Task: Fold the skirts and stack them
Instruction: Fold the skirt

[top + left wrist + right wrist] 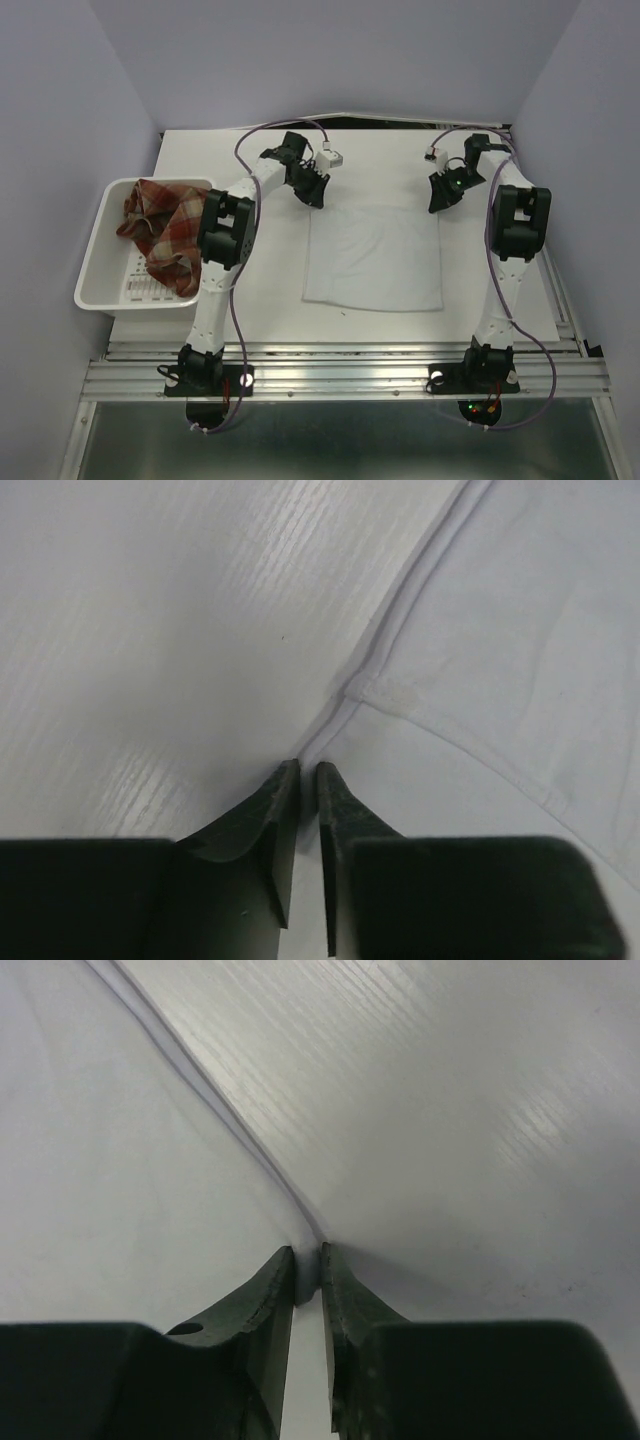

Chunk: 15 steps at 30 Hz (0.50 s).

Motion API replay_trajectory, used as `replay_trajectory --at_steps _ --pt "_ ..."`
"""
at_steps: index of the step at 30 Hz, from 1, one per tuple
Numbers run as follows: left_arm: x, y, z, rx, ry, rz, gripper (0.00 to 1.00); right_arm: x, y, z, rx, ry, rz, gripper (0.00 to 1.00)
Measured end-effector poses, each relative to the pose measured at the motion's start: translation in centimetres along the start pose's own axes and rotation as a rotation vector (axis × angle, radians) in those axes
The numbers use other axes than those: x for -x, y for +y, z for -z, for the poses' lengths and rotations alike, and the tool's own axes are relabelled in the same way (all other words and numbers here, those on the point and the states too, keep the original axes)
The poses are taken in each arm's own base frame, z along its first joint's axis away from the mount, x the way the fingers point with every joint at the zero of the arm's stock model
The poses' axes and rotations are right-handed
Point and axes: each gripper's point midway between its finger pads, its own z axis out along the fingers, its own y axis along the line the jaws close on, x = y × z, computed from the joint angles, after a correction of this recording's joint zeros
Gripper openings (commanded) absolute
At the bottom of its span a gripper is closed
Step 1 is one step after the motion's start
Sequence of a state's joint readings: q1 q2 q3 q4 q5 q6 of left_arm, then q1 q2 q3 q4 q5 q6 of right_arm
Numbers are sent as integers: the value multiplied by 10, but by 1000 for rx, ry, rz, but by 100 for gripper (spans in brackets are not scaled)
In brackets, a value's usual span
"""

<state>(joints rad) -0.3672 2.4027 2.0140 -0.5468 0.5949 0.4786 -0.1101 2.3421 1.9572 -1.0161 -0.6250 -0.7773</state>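
Observation:
A white skirt (375,258) lies spread flat on the table, roughly square. My left gripper (316,196) is at its far left corner, jaws shut on the hem; in the left wrist view the gripper (308,770) pinches the skirt's edge (480,650). My right gripper (436,200) is at the far right corner; in the right wrist view the gripper (308,1252) is shut on a fold of the white cloth (120,1160). A red plaid skirt (158,232) lies bunched in the white basket (98,268) at the left.
The white basket stands at the table's left edge beside the left arm. Purple cables loop over both arms near the back wall (340,60). The metal rail (340,375) with both arm bases runs along the near edge.

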Motion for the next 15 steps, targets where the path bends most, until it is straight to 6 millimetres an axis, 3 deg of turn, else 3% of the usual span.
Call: replay_trajectory --at_steps 1,6,12,15 --pt "0 0 0 -2 -2 2 13 0 0 0 0 0 -2 1" --pt "-1 8 6 0 -17 16 0 5 -1 -1 -6 -21 -37 1" --pt "-1 25 18 11 -41 19 0 30 -4 9 -21 -89 -54 1" --pt "8 26 31 27 -63 -14 0 47 -6 18 -36 -132 -23 1"
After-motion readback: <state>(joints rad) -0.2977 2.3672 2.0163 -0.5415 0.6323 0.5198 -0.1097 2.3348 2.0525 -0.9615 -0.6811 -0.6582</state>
